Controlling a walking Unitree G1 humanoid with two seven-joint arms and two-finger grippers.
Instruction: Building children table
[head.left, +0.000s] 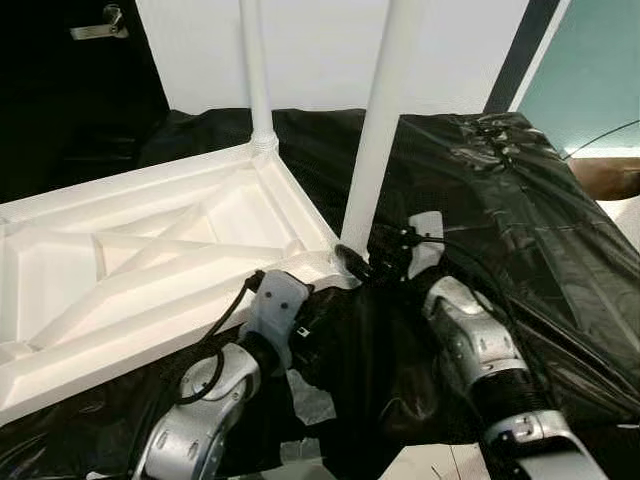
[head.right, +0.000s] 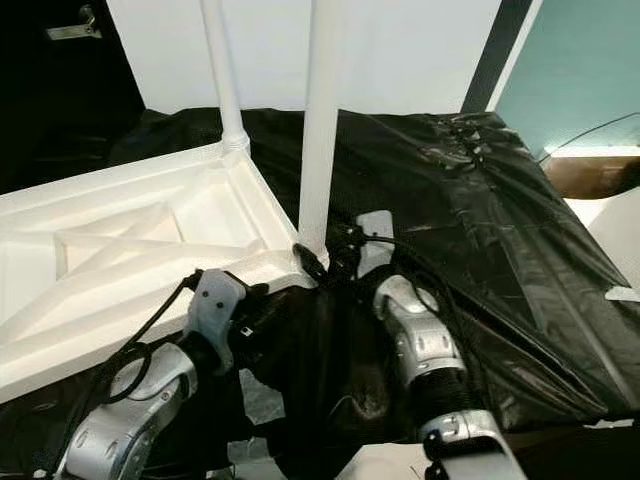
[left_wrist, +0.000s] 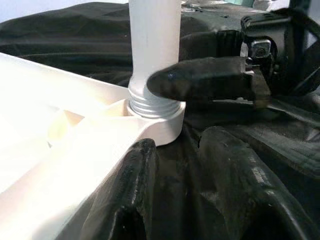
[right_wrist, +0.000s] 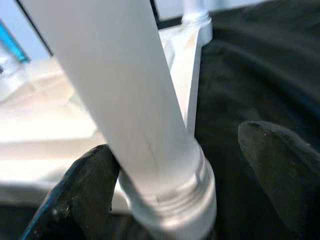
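Right wrist view has my right gripper (right_wrist: 187, 165) at the base of the white table leg (right_wrist: 125, 95), one finger (right_wrist: 80, 195) touching it and the other standing apart, so the jaws are spread around the leg rather than clamped. My left gripper (left_wrist: 175, 180) lies open on the black sheet (head.left: 500, 200) just beside the tabletop's corner socket (left_wrist: 157, 117), which holds that upright leg. In the left eye view the upturned white tabletop (head.left: 130, 260) spreads toward nine o'clock from the grippers, a second leg (head.left: 255, 70) standing at eleven o'clock.
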